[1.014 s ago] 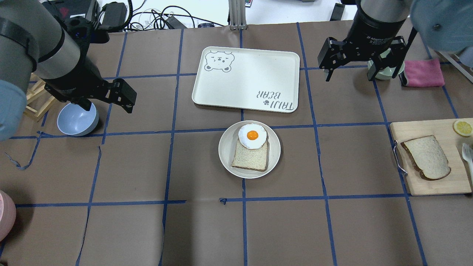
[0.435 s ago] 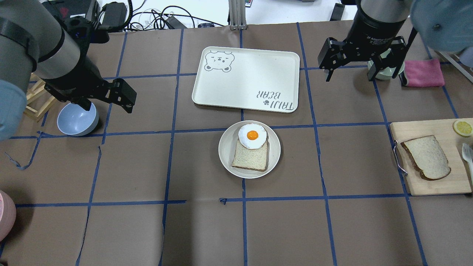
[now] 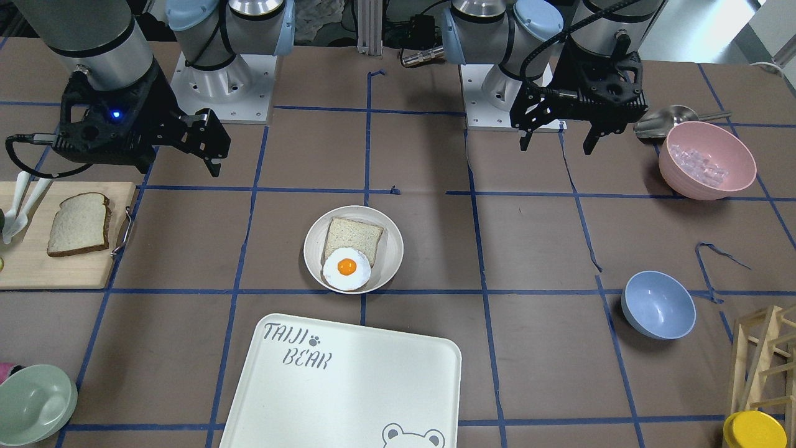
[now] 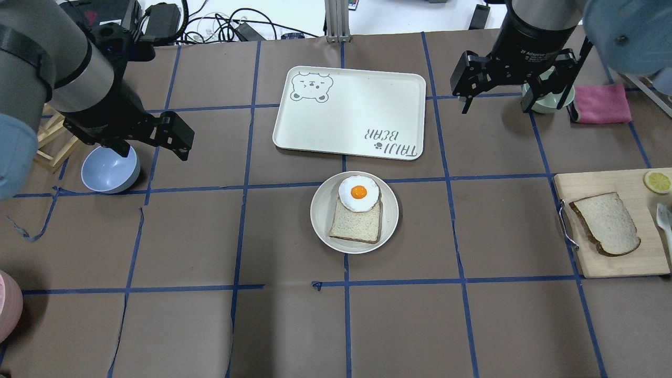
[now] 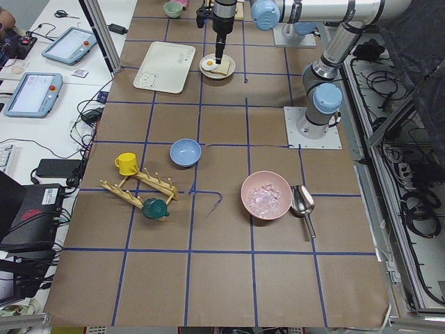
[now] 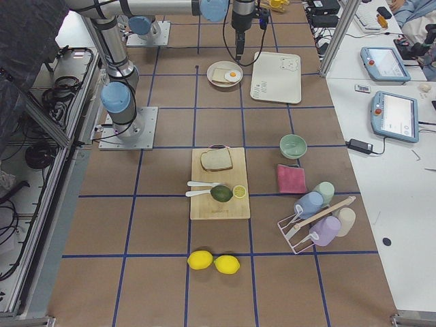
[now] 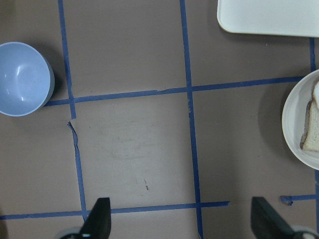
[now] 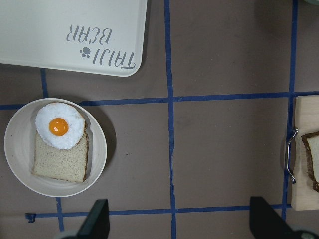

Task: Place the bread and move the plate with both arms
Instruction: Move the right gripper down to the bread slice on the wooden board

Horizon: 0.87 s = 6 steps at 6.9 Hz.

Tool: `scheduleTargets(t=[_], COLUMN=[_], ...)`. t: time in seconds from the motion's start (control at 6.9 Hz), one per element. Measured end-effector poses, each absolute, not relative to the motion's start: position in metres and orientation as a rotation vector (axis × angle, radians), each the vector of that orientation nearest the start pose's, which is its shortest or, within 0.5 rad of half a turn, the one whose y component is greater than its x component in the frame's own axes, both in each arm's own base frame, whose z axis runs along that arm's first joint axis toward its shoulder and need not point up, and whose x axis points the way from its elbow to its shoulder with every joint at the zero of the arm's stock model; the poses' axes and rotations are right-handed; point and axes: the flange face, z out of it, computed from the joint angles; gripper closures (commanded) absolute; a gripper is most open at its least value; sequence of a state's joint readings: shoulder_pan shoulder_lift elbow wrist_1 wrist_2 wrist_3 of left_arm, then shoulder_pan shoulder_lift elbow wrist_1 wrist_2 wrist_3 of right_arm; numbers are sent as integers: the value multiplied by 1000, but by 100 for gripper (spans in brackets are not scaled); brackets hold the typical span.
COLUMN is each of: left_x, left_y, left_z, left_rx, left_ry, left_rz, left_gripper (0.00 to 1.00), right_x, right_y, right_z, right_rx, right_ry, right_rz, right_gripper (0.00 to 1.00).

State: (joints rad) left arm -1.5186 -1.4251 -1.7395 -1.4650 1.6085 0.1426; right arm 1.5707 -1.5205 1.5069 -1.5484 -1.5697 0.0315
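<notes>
The bread (image 4: 606, 223), with a dark brown crust, lies on a wooden cutting board (image 4: 614, 262) at the table's right; it also shows in the front view (image 3: 79, 224). The white plate (image 4: 320, 212) sits mid-table and holds a smaller squarish slice (image 4: 357, 227) topped by a fried egg (image 4: 358, 193). My left gripper (image 4: 152, 147) hovers open and empty at the far left, to one side of a blue bowl (image 4: 110, 169). My right gripper (image 4: 496, 105) hovers open and empty at the far right, well away from the bread. Each wrist view shows two spread fingertips with nothing between them.
The cream TAIJI BEAR tray (image 4: 349, 113) lies just beyond the plate. A pale green bowl (image 4: 548, 102) and a pink cloth (image 4: 601, 103) sit behind the right gripper. A lemon slice (image 4: 657, 181) lies on the board. A pink bowl (image 3: 707, 160) stands near the left arm.
My right gripper has barely moved. The left arm, the plate and the bread have not moved.
</notes>
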Motion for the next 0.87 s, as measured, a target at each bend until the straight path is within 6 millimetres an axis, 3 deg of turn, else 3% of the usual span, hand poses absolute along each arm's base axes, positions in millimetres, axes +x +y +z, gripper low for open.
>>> scheduleTargets(t=[0.29, 0.43, 0.72, 0.87], left_x=[-106, -106, -106, -106], left_y=[-444, -444, -444, -444], left_z=[483, 483, 483, 483], left_rx=[137, 137, 137, 137], left_ry=[3090, 3090, 3089, 3089], left_rz=[-123, -124, -124, -124], left_gripper=[0, 0, 0, 0], right_x=[128, 121, 85, 47], right_y=[-513, -514, -510, -509], right_z=[489, 479, 423, 386], right_rx=[39, 46, 15, -67], right_ry=[3179, 3201, 3241, 3250], right_rz=[20, 58, 181, 179], right_gripper=[0, 0, 0, 0])
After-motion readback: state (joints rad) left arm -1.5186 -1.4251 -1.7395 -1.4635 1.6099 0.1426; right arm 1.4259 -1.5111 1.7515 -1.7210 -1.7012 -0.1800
